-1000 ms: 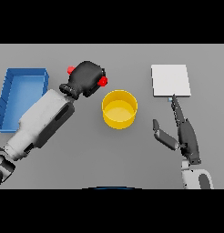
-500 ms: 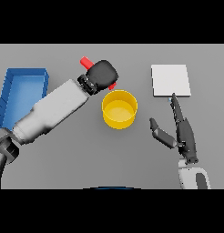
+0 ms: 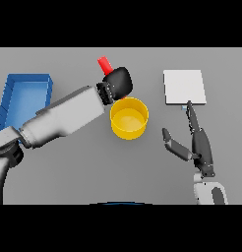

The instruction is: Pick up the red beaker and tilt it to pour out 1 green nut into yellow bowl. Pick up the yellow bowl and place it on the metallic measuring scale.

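My left hand (image 3: 118, 83) is shut on the red beaker (image 3: 104, 64), whose bottom sticks out above and left of the dark hand. The hand hangs just above the far left rim of the yellow bowl (image 3: 129, 118), which stands in the middle of the table. No nut is visible in the bowl. The metallic measuring scale (image 3: 184, 87) is a pale square plate at the right back. My right hand (image 3: 199, 145) rests open near the right front, fingers straight toward the scale, thumb spread left.
A blue bin (image 3: 24, 98) stands at the left side of the grey table, behind my left forearm (image 3: 64, 118).
My left hand has carried the red beaker rightward and a little farther back, from beside the blue bin to the bowl's rim. The right hand has stayed still.
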